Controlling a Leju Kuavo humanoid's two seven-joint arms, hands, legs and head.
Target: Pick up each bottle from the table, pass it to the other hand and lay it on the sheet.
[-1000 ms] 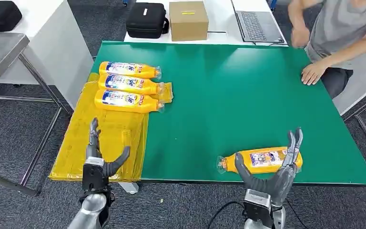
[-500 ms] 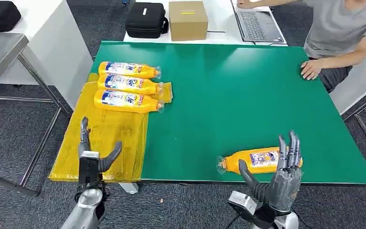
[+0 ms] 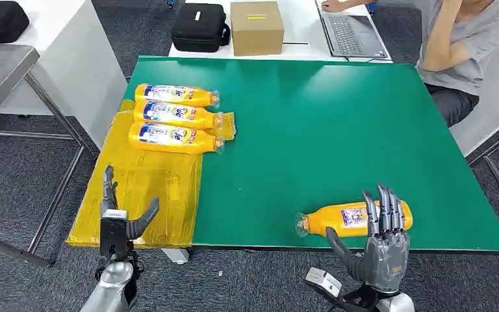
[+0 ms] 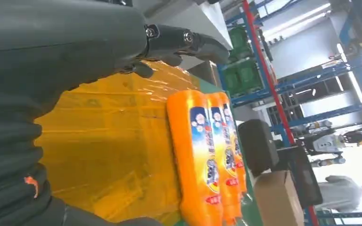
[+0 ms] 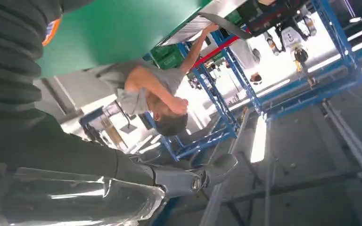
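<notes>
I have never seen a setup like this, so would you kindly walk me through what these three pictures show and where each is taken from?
This is a humanoid robot with two silver arms ending in many-fingered hands. The wide picture is from its head, looking down at a green table. The other two come from cameras at its wrists and are turned, so they look odd.

Over the table's left edge lies a yellow plastic sheet, with three orange bottles lying side by side at its far end. A fourth orange bottle lies near the table's front edge.

The right hand is raised right in front of that bottle, fingers apart, not gripping it. The left hand is held up in front of the sheet, holding nothing.

A person sits at the far right beside a laptop; a cardboard box and a black case stand behind the table.
</notes>
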